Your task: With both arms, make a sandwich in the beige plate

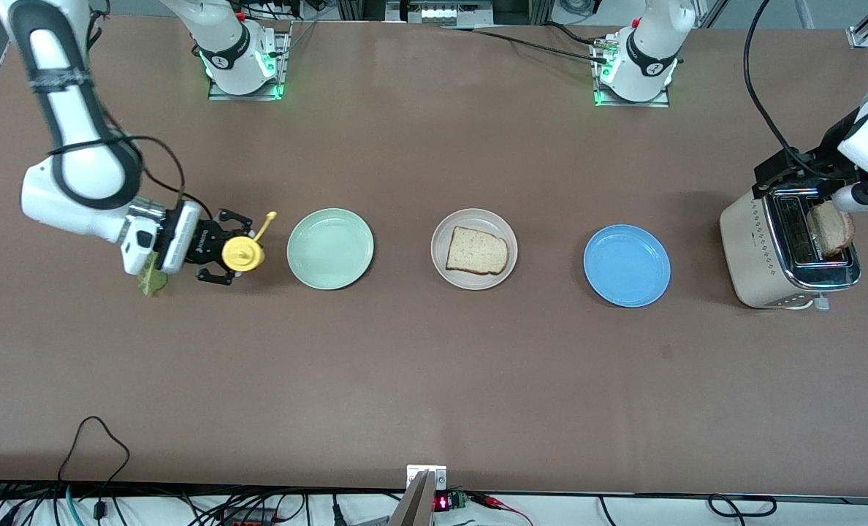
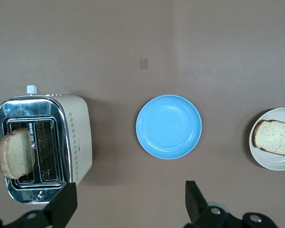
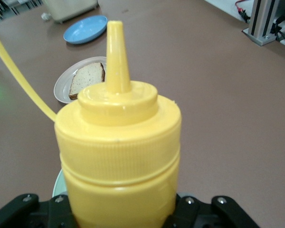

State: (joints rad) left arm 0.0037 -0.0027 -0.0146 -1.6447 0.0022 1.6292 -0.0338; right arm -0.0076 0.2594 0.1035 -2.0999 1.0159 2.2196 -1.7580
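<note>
The beige plate (image 1: 440,237) sits mid-table with one speckled bread slice (image 1: 478,250) lying on it. A second slice (image 1: 831,228) stands in a slot of the toaster (image 1: 759,256). A green lettuce leaf (image 1: 151,281) lies on the table under the right wrist. My right gripper (image 1: 233,252) is shut on a yellow squeeze bottle (image 1: 242,253) beside the mint-green plate; the bottle (image 3: 118,152) fills the right wrist view, with the beige plate (image 3: 61,88) and its slice (image 3: 88,78) past it. My left gripper (image 2: 130,204) hangs open and empty beside the toaster (image 2: 76,137) and its slice (image 2: 15,154).
A mint-green plate (image 1: 330,248) lies toward the right arm's end and a blue plate (image 1: 626,264) toward the left arm's end, each beside the beige plate. The bottle's cap strap (image 1: 264,226) sticks out toward the mint-green plate. Cables run along the table's near edge.
</note>
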